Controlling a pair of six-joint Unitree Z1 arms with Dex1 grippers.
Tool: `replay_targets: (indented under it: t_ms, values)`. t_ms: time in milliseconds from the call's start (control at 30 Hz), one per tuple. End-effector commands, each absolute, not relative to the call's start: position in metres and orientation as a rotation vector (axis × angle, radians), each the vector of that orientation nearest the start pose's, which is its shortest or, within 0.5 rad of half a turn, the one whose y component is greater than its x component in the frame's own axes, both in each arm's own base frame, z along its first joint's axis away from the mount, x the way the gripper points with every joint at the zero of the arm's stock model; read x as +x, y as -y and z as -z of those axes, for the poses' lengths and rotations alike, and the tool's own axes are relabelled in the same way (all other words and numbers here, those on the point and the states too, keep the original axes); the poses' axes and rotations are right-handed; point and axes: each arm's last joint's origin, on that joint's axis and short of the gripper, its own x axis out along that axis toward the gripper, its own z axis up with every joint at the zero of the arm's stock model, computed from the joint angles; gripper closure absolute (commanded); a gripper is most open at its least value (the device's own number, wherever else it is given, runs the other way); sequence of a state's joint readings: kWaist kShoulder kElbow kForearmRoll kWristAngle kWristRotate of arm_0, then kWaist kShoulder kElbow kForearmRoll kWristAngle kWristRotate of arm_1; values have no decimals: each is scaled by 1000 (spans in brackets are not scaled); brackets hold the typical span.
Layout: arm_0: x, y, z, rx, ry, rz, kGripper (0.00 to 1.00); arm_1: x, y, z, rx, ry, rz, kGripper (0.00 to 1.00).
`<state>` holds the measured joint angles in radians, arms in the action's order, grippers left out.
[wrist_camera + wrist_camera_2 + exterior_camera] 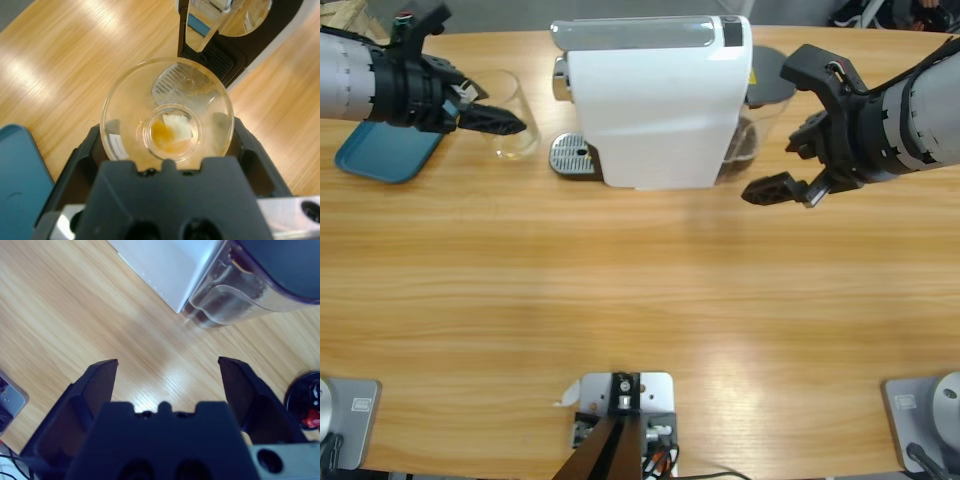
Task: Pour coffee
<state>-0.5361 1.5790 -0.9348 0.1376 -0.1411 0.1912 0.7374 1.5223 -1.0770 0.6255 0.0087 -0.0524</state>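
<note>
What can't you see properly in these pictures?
- High view: the glass is partly hidden by the left end effector; the coffee inside cannot be made out.
- Left wrist view: the end effector's black body covers the glass's near rim.
- Right wrist view: the coffee machine is cut off by the top edge.

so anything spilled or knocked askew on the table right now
Nothing stands out. The left gripper holds the clear glass tumbler, with a little amber coffee at its bottom and no puddle on the table. The white coffee machine stands square; the right gripper hangs open, holding nothing.
</note>
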Motion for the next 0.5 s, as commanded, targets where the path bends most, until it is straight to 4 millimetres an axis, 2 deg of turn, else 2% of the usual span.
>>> replay_targets:
  t_ms: [33, 300, 500]
  values:
    - [284, 180, -231, 399, -838, 747, 713, 184, -166, -306, -428, -998, -716, 110]
    - [296, 202, -210, 410, -792, 779, 708, 189, -164, -304, -422, -1009, -709, 110]
    - [302, 207, -202, 426, -773, 787, 681, 190, -166, -301, -421, -1016, -716, 110]
